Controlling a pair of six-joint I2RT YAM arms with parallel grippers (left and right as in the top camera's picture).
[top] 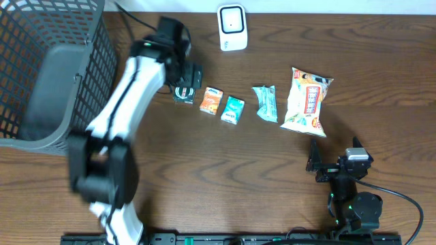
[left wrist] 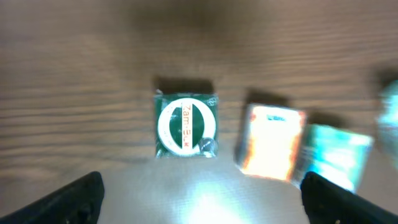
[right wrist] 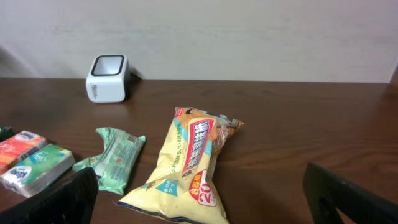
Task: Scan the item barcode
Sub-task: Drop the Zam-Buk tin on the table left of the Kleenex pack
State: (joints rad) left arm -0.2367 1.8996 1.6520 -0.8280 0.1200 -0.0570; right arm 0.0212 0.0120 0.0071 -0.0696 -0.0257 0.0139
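Observation:
Several snack items lie in a row on the wooden table: a green square packet (top: 182, 94) (left wrist: 186, 126), an orange packet (top: 211, 100) (left wrist: 270, 142), a teal packet (top: 232, 109) (left wrist: 336, 155), a pale green pack (top: 266, 103) (right wrist: 115, 158) and a yellow bag (top: 306, 100) (right wrist: 193, 165). The white barcode scanner (top: 232, 27) (right wrist: 107, 78) stands at the back. My left gripper (top: 185, 80) (left wrist: 202, 202) is open well above the green packet, holding nothing. My right gripper (top: 332, 158) (right wrist: 205, 202) rests open near the front edge, in front of the yellow bag.
A dark mesh basket (top: 48, 75) stands at the far left of the table. The left arm stretches from the front edge up past the basket. A cable runs from the right arm's base at the front right.

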